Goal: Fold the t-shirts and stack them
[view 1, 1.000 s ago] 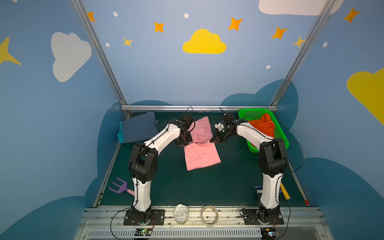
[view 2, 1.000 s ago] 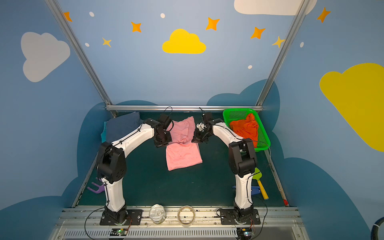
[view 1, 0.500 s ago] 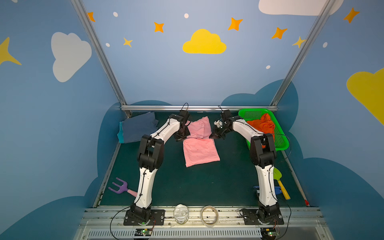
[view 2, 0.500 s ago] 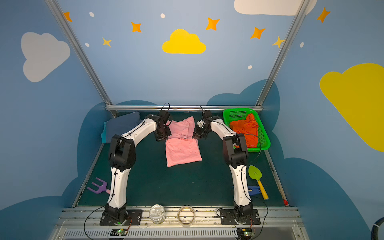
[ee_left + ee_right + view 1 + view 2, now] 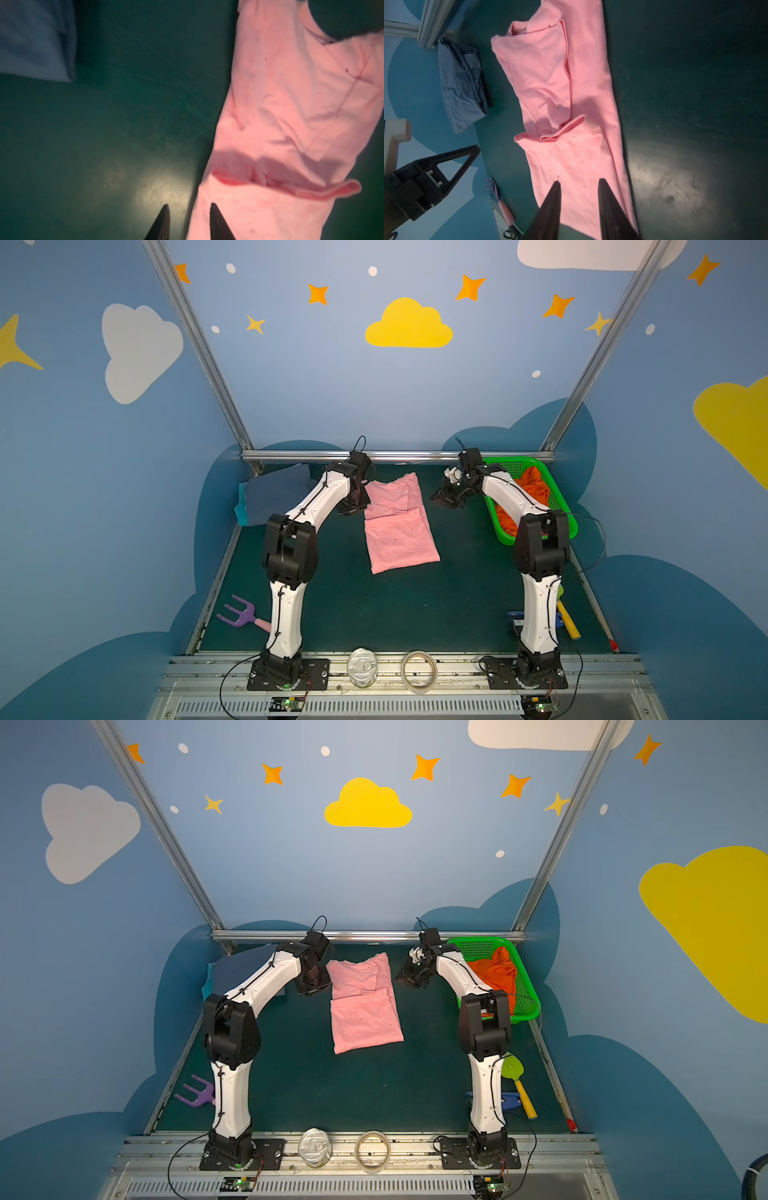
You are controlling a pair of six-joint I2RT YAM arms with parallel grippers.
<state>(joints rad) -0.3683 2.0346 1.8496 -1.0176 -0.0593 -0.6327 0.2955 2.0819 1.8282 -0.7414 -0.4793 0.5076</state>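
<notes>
Scanning both top views: pink t-shirt (image 5: 399,526) lies folded over mid-table between the arms. The left gripper (image 5: 353,506) tips are hidden under its wrist. Green basket (image 5: 512,461) holds the orange t-shirt (image 5: 536,489), which my right arm partly covers. Left wrist: blurry, fingers parted, empty, at pink's edge. Right wrist: right gripper (image 5: 579,181) parted, empty, pink showing past the tips.

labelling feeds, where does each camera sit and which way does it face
Both top views: above the arm bases, looking down toward the back wall; left arm and right arm whole.
Left wrist: on its arm, faces down past the left gripper at the pink t-shirt.
Right wrist: on its arm, faces past the right gripper along that shirt.
All share the pink t-shirt.
</notes>
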